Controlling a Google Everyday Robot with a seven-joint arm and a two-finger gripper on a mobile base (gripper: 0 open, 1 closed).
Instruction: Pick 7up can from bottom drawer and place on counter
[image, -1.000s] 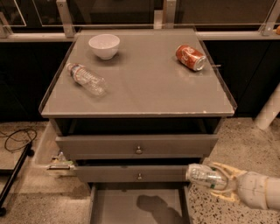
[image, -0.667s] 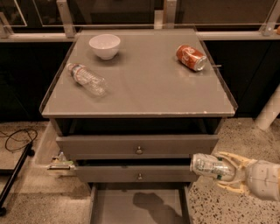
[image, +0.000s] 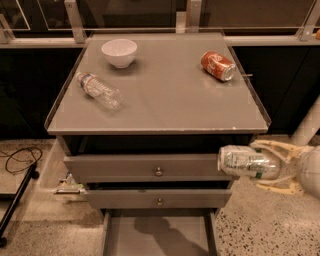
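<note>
My gripper (image: 257, 166) is at the right of the cabinet, level with the top drawer front, below the counter's edge. It is shut on the 7up can (image: 248, 162), a silvery can with green marks held on its side, its end pointing left. The bottom drawer (image: 159, 236) is pulled open and its grey floor shows nothing but a shadow. The counter (image: 165, 92) is the glossy grey top above and to the left of the can.
On the counter lie a white bowl (image: 119, 52) at the back left, a clear plastic bottle (image: 98, 90) on its side at the left, and a red-orange soda can (image: 218, 65) on its side at the back right. Two upper drawers with knobs (image: 158, 171) are slightly open. A black cable (image: 17, 158) lies on the floor, left.
My gripper has risen with the 7up can, from beside the middle drawer up to the level of the top drawer. The things on the counter have not moved.
</note>
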